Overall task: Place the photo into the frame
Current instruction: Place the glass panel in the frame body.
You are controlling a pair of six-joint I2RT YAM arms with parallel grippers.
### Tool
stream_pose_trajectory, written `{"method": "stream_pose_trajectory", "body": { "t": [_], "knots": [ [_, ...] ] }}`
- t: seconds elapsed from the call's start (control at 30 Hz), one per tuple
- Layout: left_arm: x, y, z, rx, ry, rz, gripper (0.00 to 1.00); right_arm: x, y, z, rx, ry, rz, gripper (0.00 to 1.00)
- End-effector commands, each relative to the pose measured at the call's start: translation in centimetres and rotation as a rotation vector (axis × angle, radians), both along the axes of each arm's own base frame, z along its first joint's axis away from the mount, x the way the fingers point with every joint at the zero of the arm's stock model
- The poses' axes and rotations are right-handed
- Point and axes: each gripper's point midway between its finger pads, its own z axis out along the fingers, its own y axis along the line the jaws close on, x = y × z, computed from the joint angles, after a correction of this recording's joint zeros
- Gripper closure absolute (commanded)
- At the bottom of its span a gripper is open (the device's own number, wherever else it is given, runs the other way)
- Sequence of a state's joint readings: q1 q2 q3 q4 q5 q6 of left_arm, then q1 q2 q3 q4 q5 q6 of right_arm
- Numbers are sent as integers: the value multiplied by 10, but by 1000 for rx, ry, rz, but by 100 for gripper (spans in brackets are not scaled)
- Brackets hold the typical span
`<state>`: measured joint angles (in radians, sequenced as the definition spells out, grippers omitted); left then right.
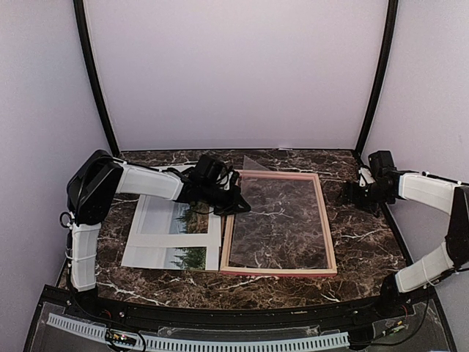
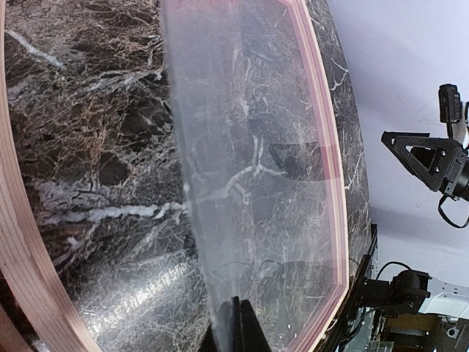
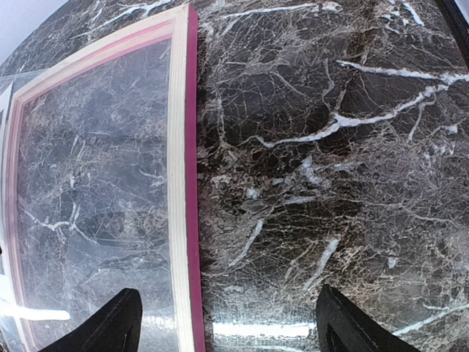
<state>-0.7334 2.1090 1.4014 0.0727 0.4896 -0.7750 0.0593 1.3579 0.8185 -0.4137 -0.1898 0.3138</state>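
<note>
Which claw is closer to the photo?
Left. The left gripper is beside the photo, at the frame's left edge; the right gripper is beyond the frame's right edge.

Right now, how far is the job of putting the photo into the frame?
Done: the frame lies flat on the table. In hand: the left hand is shut on the clear sheet, over the frame opening. To do: the photo lies beside the frame under the white mat, not yet inside. The right hand is open.

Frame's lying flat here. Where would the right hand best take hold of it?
Probably the frame by its right long rail, from above on the right: it lies flat, that rail is thin with bare table outside it, and the open right hand is nearest.
</note>
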Motion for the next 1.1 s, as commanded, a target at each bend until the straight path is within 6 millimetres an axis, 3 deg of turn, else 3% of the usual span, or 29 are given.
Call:
{"method": "stream_pose_trajectory", "body": {
  "t": [0.0, 1.07],
  "knots": [
    [-5, -1, 27, -37, -35, -12, 100, 2, 3, 2, -1, -21, 14, 17],
    [-3, 0, 30, -23, -55, -16, 100, 3, 7, -1, 3, -14, 24, 17]
  ]
}}
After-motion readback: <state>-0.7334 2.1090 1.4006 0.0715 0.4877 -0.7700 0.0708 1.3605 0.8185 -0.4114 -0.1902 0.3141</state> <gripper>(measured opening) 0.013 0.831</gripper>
